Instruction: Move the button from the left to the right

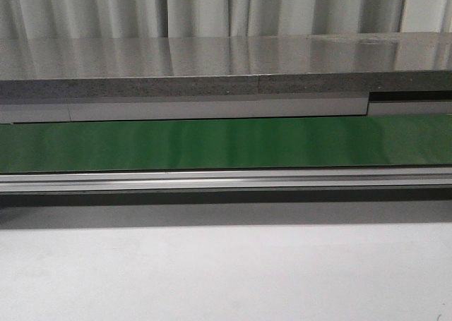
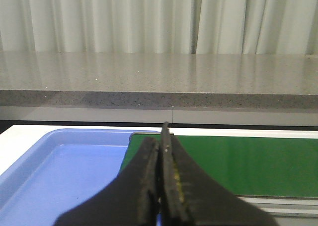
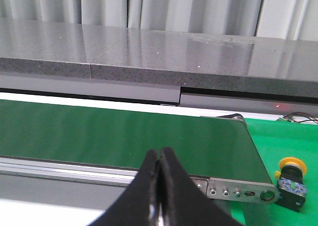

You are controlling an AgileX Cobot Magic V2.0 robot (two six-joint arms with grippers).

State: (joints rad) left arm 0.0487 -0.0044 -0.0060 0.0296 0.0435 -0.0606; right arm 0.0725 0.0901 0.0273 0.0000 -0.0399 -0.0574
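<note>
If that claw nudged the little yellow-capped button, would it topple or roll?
Probably topple: the button has a wide round cap over a narrower boxy black base, so it looks top-heavy. Tipped over, the cap might roll in an arc. It looks rigid and probably light.

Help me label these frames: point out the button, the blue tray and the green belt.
button [image 3: 290, 165]: right wrist view, on its yellow cap.
blue tray [image 2: 74, 171]: left wrist view, on its bare floor.
green belt [image 1: 226, 143]: front view, on the middle of its surface.

The front view looks forward, low and close, over the green conveyor belt [image 1: 226, 143] toward the grey counter [image 1: 212, 67]. Both wrist views face the same way (each catching belt [image 2: 248, 164] [image 3: 124, 136], counter and curtains).
</note>
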